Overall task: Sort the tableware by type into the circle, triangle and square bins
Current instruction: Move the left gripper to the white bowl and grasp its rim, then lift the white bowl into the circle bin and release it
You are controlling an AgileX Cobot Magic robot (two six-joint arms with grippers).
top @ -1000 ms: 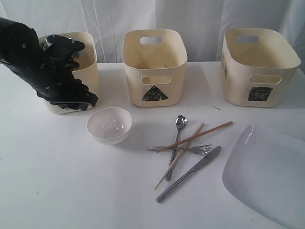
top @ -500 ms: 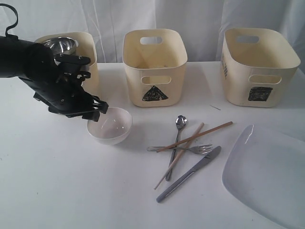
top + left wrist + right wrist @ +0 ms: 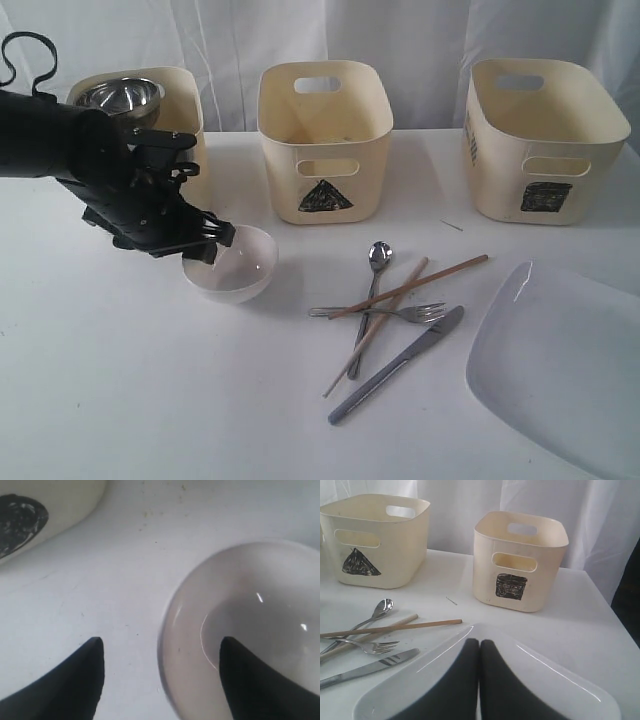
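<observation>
so the left arm (image 3: 60, 145) is stretched in low, left end effector (image 3: 207, 243) tilted down with fingers (image 3: 75, 680) spread wide, right end effector (image 3: 479, 644) pinched fully together

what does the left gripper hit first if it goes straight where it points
Probably the white bowl: the open left gripper straddles its rim, one fingertip over the inside, one over the table.

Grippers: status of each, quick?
Left gripper: open, jaws astride the rim of the small white bowl, not gripping.
Right gripper: shut, empty.
</observation>
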